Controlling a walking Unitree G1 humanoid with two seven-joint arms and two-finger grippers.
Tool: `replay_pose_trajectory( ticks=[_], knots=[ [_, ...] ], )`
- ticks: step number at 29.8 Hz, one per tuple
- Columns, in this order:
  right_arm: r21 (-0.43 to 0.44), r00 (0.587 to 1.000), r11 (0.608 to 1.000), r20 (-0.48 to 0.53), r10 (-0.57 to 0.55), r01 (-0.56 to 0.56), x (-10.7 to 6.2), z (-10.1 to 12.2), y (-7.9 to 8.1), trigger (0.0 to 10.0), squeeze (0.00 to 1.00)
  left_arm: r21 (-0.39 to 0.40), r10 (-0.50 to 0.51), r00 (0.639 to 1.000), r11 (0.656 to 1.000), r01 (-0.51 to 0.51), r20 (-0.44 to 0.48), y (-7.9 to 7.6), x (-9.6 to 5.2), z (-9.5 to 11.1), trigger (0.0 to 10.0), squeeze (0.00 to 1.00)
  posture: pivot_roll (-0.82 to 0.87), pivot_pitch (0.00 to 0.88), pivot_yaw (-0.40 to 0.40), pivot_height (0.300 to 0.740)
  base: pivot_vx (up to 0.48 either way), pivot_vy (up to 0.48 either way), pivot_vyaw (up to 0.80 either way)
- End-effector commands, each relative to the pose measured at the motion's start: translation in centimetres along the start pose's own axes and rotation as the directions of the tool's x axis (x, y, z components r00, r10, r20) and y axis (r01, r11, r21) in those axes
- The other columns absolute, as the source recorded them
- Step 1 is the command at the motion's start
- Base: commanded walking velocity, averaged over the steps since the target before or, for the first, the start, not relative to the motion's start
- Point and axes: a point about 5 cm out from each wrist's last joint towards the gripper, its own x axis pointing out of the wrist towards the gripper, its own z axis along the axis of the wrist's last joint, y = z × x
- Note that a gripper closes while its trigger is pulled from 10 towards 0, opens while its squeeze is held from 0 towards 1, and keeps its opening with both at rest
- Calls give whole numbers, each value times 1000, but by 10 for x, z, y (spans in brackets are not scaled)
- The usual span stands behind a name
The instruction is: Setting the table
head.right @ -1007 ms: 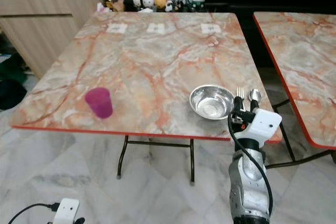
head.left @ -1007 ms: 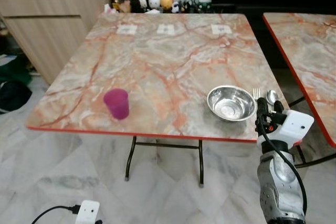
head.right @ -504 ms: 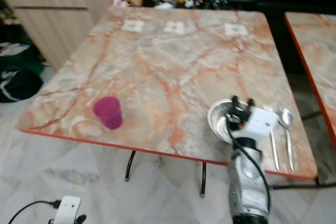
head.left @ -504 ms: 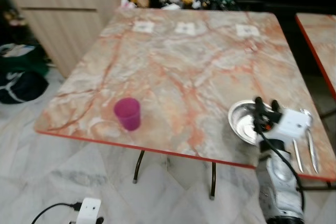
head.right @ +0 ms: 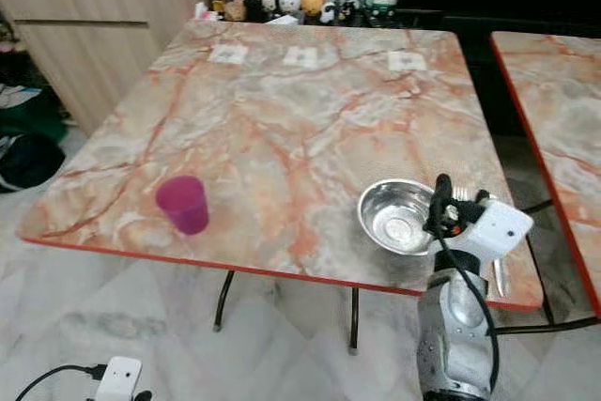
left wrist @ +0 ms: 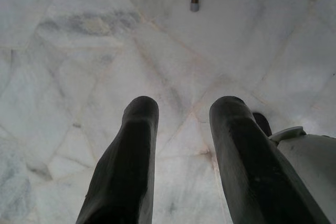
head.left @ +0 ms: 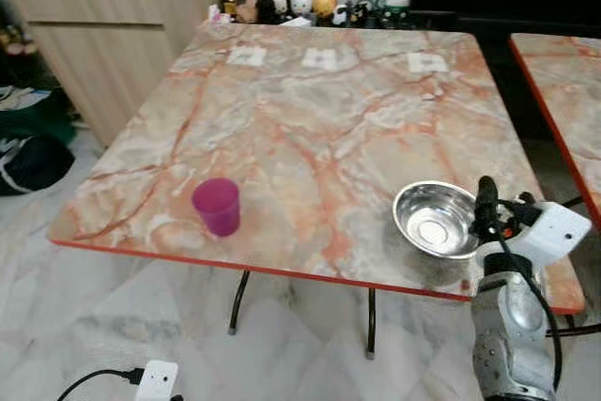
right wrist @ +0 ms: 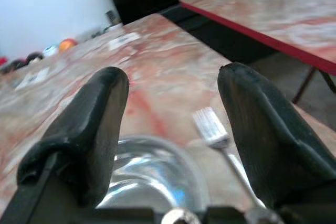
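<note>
Marble table (head.left: 310, 119), steel bowl (head.left: 435, 221), pink cup (head.left: 217, 207)

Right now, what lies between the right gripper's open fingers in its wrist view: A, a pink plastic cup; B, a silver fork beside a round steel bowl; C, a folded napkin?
B: the silver fork lies beside the round steel bowl between the right gripper fingers.
</note>
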Motion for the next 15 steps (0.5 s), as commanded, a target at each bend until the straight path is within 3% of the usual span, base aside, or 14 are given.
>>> replay_pose_trajectory(
  ticks=[1, 6, 9, 15],
  knots=[
    [16, 999, 1000, -25, -23, 23, -1, 2, -5, 10000, 0, 6, 1, 1000, 1000, -1, -22, 1, -2, -7, 10000, 0, -52, 89, 29, 740, 0, 0, 0],
    [75, 997, 997, -80, -14, 20, 2, 3, -14, 10000, 0, 9, 0, 1000, 1000, 0, -24, 1, -2, -7, 10000, 0, -56, 93, 30, 740, 0, 0, 0],
    [184, 988, 978, -138, -75, 100, 4, -2, -25, 10000, 0, 5, -1, 1000, 1000, 1, -21, 0, -2, -7, 10000, 0, -51, 94, 29, 740, 0, 0, 0],
    [138, 970, 990, -244, 19, 15, 4, -13, -21, 10000, 0, 5, -1, 1000, 1000, 1, -22, 0, -2, -7, 10000, 0, -50, 91, 28, 740, 0, 0, 0]
  ],
)
